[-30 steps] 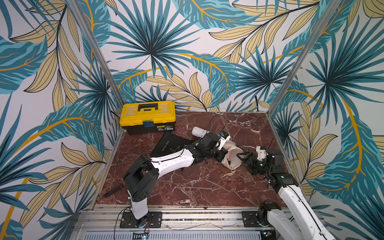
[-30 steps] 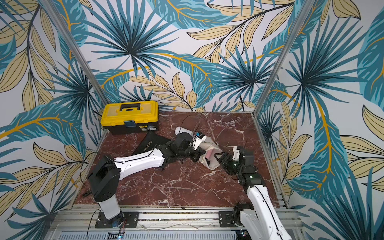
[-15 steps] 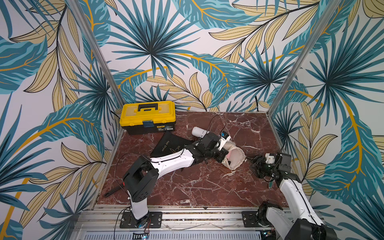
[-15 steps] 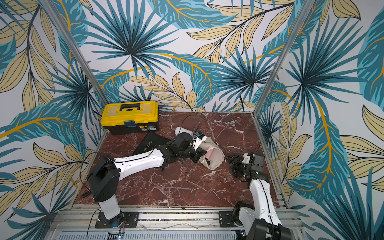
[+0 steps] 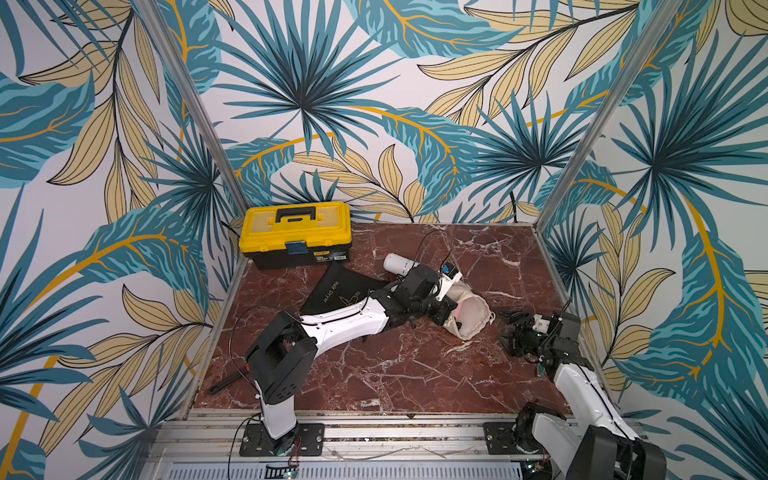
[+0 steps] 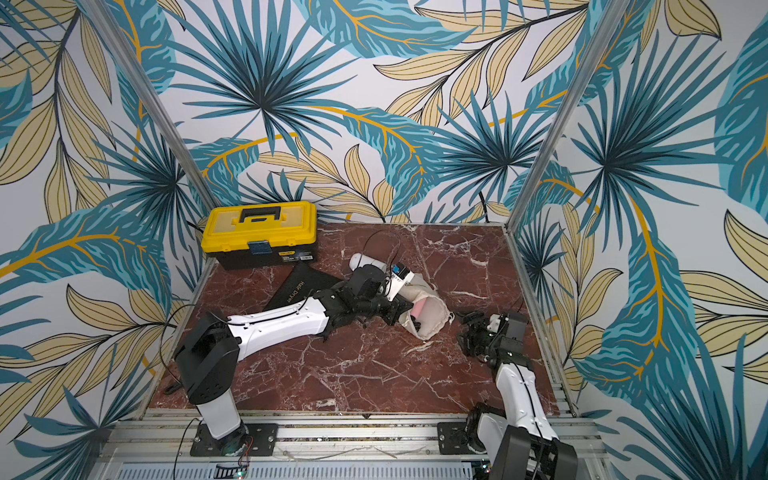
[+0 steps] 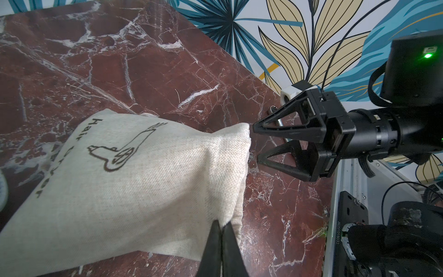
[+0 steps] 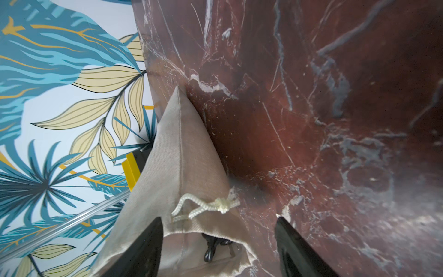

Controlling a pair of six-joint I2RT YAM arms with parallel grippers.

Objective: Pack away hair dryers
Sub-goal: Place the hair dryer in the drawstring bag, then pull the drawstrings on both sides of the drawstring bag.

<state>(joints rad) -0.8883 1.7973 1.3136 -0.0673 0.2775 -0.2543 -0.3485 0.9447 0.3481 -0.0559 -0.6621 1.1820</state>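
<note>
A beige drawstring bag (image 5: pixel 471 316) (image 6: pixel 434 311) (image 7: pixel 143 167) lies mid-table with its mouth toward the right arm. A pink hair dryer (image 5: pixel 460 309) (image 6: pixel 418 309) shows inside the mouth. In the right wrist view a black cord (image 8: pixel 211 249) shows in the bag (image 8: pixel 182 156). My left gripper (image 7: pixel 221 223) (image 5: pixel 449 320) is shut on the bag's rim. My right gripper (image 8: pixel 218 219) (image 5: pixel 513 332) (image 7: pixel 256 142) stands open and empty just off the mouth. The white hair dryer (image 5: pixel 397 263) (image 6: pixel 363 261) lies behind the left arm, partly hidden.
A black bag (image 5: pixel 336 289) (image 6: pixel 301 286) printed "Hair Dryer" lies flat under the left arm. A yellow toolbox (image 5: pixel 296 232) (image 6: pixel 259 232) stands shut at the back left. Walls close the table (image 5: pixel 395 374) on three sides.
My right gripper has drawn back from the bag's mouth toward the right edge, staying open. The left arm and the bag have held still.
</note>
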